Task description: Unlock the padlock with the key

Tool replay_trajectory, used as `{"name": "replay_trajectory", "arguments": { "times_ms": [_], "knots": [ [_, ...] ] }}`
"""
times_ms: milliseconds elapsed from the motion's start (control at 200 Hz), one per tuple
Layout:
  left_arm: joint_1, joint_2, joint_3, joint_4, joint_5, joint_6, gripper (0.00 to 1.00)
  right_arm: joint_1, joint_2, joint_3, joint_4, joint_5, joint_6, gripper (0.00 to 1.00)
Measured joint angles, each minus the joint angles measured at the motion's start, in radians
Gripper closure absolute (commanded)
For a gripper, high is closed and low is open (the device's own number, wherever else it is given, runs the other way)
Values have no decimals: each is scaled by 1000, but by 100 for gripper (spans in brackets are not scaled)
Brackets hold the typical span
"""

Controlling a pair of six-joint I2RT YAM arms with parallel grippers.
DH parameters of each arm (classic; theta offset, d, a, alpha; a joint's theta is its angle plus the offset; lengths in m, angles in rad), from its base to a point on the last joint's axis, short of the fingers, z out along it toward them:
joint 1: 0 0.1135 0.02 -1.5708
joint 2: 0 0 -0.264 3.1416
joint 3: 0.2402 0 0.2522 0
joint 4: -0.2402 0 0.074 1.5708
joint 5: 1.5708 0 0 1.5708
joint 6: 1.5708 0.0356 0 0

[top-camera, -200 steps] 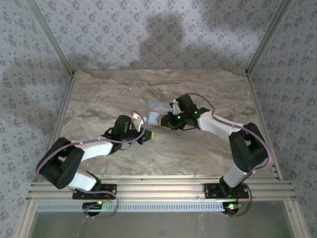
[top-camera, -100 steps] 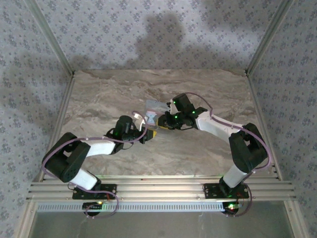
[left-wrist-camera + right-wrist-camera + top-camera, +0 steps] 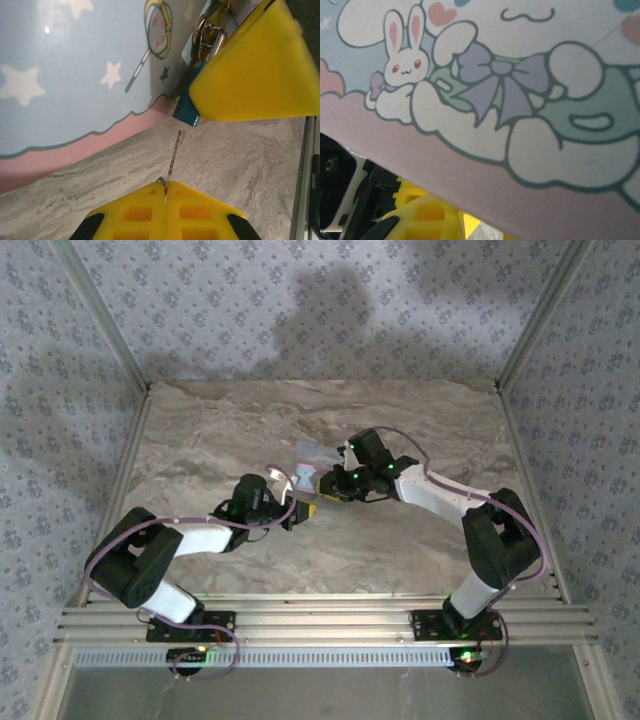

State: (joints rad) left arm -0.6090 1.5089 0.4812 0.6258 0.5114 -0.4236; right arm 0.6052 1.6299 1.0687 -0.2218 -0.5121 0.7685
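Observation:
My left gripper (image 3: 165, 186) is shut on the key (image 3: 173, 156), whose thin blade sticks forward, edge-on, well above the marble table. Its tip ends a little short of the padlock (image 3: 186, 109), a small dark block at the corner of the pale blue tin (image 3: 75, 65). A yellow finger (image 3: 250, 65) of my right gripper covers most of the padlock, with metal key rings (image 3: 207, 34) above it. From above, the two grippers meet, left gripper (image 3: 310, 508) and right gripper (image 3: 326, 487), below the tilted tin (image 3: 310, 462). The tin's cartoon lid (image 3: 520, 100) hides most of my right fingers (image 3: 427, 214), which look closed on the padlock.
The marble table (image 3: 420, 410) stretches out behind and beside the grippers. Patterned walls and metal posts (image 3: 527, 325) enclose it on three sides. An aluminium rail (image 3: 320, 620) carrying the arm bases runs along the near edge.
Over the last second the tin tipped up and shifted slightly left with the right gripper, and the left arm pulled in closer. In the last half second nothing has visibly moved.

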Motion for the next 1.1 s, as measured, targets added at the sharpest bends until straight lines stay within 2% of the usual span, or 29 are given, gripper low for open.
{"name": "replay_trajectory", "arguments": {
  "times_ms": [1099],
  "knots": [
    [0, -32, -2, -16, -30, 4, 100, 8, 14, 16, -7, -5, 11, 100]
  ]
}}
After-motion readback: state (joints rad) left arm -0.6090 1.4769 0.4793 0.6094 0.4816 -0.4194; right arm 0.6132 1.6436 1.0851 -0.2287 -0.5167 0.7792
